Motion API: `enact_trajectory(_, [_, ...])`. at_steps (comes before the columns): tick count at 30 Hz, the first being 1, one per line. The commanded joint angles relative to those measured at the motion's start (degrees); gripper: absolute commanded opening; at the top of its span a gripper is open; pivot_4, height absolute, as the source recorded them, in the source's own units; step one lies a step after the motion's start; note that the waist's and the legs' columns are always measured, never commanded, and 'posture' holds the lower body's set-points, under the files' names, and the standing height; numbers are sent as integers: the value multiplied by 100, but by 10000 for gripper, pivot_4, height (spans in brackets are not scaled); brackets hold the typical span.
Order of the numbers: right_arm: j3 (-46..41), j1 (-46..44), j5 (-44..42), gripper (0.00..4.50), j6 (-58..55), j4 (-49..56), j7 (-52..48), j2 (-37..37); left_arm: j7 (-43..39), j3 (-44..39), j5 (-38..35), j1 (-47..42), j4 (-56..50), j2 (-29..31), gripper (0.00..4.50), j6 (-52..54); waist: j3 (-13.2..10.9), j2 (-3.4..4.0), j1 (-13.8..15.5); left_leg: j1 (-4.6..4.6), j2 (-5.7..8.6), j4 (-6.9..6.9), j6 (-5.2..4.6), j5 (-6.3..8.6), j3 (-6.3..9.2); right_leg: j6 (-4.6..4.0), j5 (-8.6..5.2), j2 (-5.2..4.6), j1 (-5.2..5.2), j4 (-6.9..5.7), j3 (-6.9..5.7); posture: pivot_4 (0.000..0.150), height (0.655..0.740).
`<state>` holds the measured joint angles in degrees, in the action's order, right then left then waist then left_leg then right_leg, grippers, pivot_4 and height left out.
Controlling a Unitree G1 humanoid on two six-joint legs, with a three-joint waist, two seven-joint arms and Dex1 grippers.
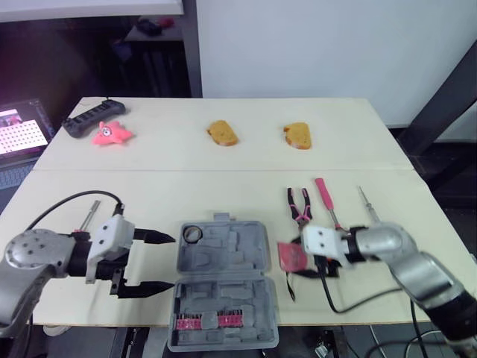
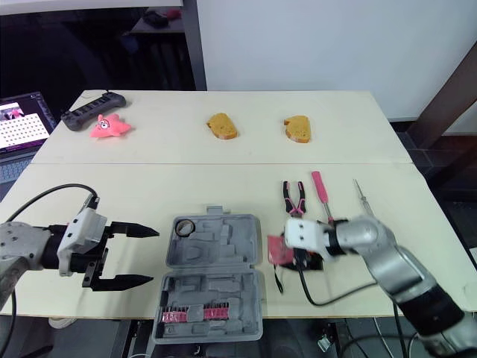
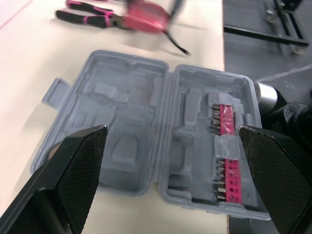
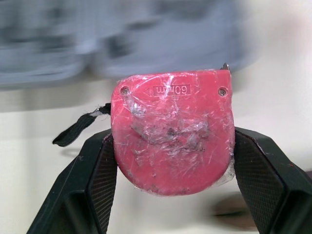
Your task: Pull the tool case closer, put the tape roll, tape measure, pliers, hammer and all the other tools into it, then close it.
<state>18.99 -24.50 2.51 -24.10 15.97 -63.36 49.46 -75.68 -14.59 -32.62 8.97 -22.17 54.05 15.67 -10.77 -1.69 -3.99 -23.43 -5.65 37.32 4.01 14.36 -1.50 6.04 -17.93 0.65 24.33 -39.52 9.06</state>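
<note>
My right gripper (image 4: 171, 146) is clamped on the pink tape measure (image 1: 292, 256), holding it just beside the right side of the open tool case (image 1: 223, 253). The case lies at the middle of the desk's (image 1: 149, 194) front edge. My left gripper (image 1: 168, 262) hovers wide open just left of the case. The tape roll (image 1: 192, 233) sits in the case's far left corner. The pliers (image 1: 299, 204) lie just behind the tape measure.

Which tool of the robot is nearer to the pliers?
Right. The right tool, gripping the tape measure, is next to the pliers; the left tool is across the tool case.
</note>
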Motion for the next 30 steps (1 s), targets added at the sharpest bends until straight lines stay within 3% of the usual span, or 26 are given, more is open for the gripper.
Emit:
enact_trajectory(1, [524,-925,-19,29275,-830,-32,-517,-379,161,-287,47,273,-163,-122,45000,-197,0,0,-3,-1,0,0,0,0,-1,-7,-4,0,0,0,1,1500,7129])
enact_trajectory(10, [1606,-2339,17,29275,-2383,-401,-1067,-1075,571,-820,94,1113,-526,-408,45000,-278,1,-2,22,-5,0,2,0,0,-7,-11,-5,-8,3,-3,-2,1500,7129])
enact_trajectory(20, [2265,-2581,638,29275,-2148,-1116,-470,-1753,746,-1132,140,1687,-766,-563,45000,-324,1,-1,-9,-5,0,-3,1,-1,-10,-12,-4,-7,14,-10,-1,1500,7129])
enact_trajectory(30, [2448,-2629,991,29275,-1849,-1649,-375,-1872,855,-1190,130,1746,-844,-572,45000,-273,1,-1,-22,-5,0,-5,1,-1,-10,-12,-4,-6,16,-10,-1,1500,7129])
